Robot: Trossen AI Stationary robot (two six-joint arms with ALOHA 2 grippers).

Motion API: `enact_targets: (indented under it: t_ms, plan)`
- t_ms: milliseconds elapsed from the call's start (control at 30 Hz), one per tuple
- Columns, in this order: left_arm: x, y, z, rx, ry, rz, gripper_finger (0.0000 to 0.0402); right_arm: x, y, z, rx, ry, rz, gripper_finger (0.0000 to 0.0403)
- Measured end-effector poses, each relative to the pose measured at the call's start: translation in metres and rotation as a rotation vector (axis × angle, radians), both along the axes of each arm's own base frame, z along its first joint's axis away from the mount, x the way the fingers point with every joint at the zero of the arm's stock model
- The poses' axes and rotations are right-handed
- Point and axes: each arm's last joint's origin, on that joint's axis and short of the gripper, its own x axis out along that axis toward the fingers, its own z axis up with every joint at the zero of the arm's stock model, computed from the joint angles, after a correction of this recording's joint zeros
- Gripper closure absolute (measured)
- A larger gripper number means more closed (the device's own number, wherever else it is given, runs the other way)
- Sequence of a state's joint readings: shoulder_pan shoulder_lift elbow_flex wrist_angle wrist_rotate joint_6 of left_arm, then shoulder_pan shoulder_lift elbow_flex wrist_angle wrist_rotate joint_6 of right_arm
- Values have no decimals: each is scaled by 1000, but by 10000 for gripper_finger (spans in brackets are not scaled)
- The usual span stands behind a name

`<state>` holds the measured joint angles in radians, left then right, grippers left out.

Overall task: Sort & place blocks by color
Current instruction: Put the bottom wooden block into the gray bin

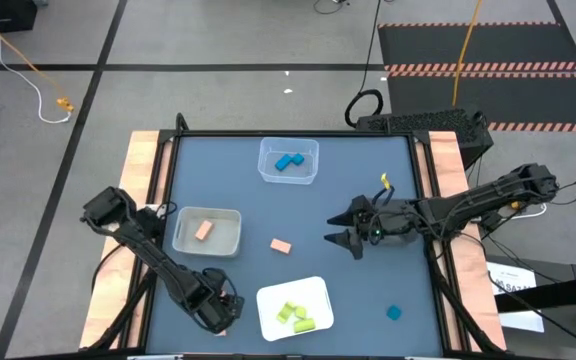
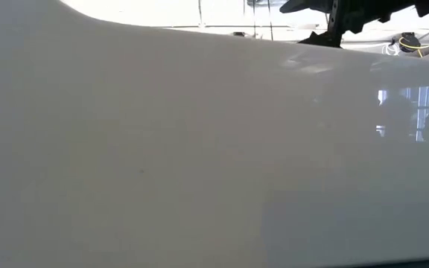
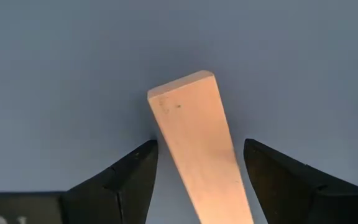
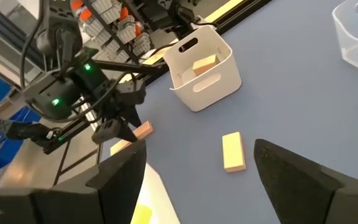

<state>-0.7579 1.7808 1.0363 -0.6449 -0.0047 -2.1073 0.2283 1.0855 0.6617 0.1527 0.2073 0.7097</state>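
My left gripper [image 1: 223, 318] is low at the table's near-left part, open, its fingers on either side of a tan wooden bar [image 3: 194, 146] that lies flat on the blue table; the right wrist view shows this bar [image 4: 143, 130] under the left gripper [image 4: 120, 127]. My right gripper [image 1: 346, 230] hovers open right of centre and holds nothing. Another tan block [image 1: 281, 245] lies loose mid-table, and a blue block [image 1: 394, 313] lies near the near-right corner. My left gripper comes at the tan bar from above, fingers across its width. One fingertip [image 3: 146, 152] stands right at the bar's long side [image 3: 160, 134]; I cannot tell whether it touches. The other fingertip stands apart from it.
A clear bin [image 1: 288, 176] at the far side holds blue blocks. A pale bin [image 1: 226, 232] at the left holds a tan block. A white tray [image 1: 268, 300] at the near edge holds yellow-green blocks; its wall [image 2: 199, 149] fills the low view.
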Motion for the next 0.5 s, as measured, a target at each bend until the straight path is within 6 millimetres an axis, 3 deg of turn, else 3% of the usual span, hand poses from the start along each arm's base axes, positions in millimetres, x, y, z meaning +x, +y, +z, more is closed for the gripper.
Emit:
enact_targets:
  t_ms: [133, 300, 500]
  plan:
    - [1, 1, -2, 5, 12, -28, 182, 1, -4, 0, 1, 0, -19, 117]
    - [-1, 1, -2, 12, 22, -85, 276, 2, -9, 0, 0, 0, -40, 117]
    - [-2, 0, 8, 0, -26, -217, 276, 3, -15, 0, 0, 0, -64, 117]
